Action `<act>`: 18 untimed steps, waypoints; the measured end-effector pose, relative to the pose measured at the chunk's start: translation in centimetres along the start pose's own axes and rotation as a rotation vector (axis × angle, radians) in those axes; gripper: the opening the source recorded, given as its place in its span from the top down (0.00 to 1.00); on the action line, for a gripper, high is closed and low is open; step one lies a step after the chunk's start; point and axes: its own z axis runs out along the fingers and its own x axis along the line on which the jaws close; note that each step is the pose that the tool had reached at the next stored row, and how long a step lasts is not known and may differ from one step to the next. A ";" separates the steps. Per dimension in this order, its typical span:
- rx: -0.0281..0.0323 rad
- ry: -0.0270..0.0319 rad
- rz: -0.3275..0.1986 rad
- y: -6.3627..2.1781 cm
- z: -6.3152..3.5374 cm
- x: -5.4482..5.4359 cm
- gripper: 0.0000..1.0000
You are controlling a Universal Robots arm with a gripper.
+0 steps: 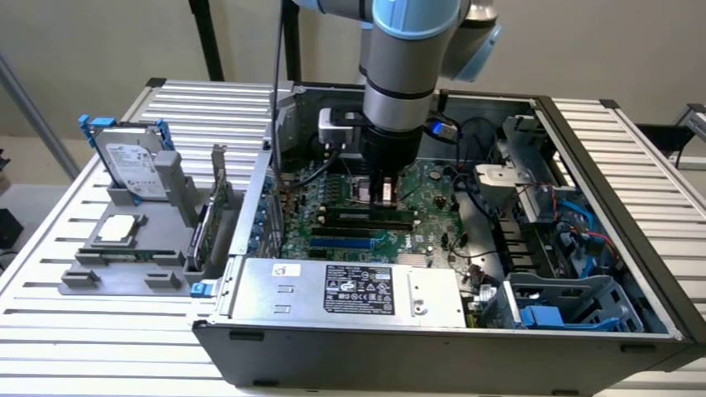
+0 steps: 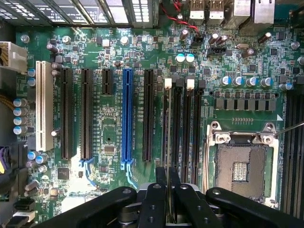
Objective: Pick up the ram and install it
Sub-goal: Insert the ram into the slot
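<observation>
In the wrist view the ram (image 2: 169, 128) shows edge-on as a thin strip running along the first of the black memory slots (image 2: 187, 128), the one with a white latch at its far end. My gripper (image 2: 169, 175) is slightly open and opening around the ram's near end, with a small gap between its black fingers (image 2: 154, 199). In the exterior view the gripper (image 1: 384, 198) points straight down inside the open computer case, right over the memory slots (image 1: 364, 217) on the green motherboard (image 1: 431, 223). Whether the ram is seated in the slot cannot be told.
The empty processor socket (image 2: 242, 166) lies beside the memory slots, with a blue expansion slot (image 2: 127, 114) and black ones on the other side. The power supply (image 1: 353, 289) and drive cage (image 1: 563, 302) crowd the case. A grey fixture (image 1: 121, 277) at the exterior view's left holds a hard drive (image 1: 131, 161), a silver chip (image 1: 119, 230) and an upright card (image 1: 210, 219).
</observation>
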 end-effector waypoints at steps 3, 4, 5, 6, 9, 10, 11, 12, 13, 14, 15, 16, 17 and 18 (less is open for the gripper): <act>0.0004 0.0001 0.001 0.06 0.06 0.0 0.86; 0.0006 0.0000 0.001 0.07 0.09 -0.1 0.86; 0.0007 0.0000 0.001 0.08 0.11 -0.1 0.86; 0.0008 0.0000 0.001 0.08 0.14 -0.1 0.86; 0.0012 0.0000 0.001 0.08 0.22 -0.1 0.86; 0.0016 0.0000 0.001 0.08 0.26 -0.2 0.86; 0.0019 0.0000 0.001 0.09 0.31 -0.2 0.86; 0.0022 0.0000 0.001 0.08 0.35 -0.2 0.86; 0.0024 0.0001 0.001 0.08 0.39 -0.2 0.86; 0.0025 0.0001 0.001 0.08 0.42 -0.2 0.86; 0.0025 0.0003 0.001 0.08 0.43 -0.2 0.86; 0.0025 0.0003 0.001 0.08 0.44 -0.2 0.86; 0.0026 0.0000 0.001 0.08 0.45 -0.2 0.85; 0.0026 0.0002 0.001 0.08 0.45 -0.2 0.79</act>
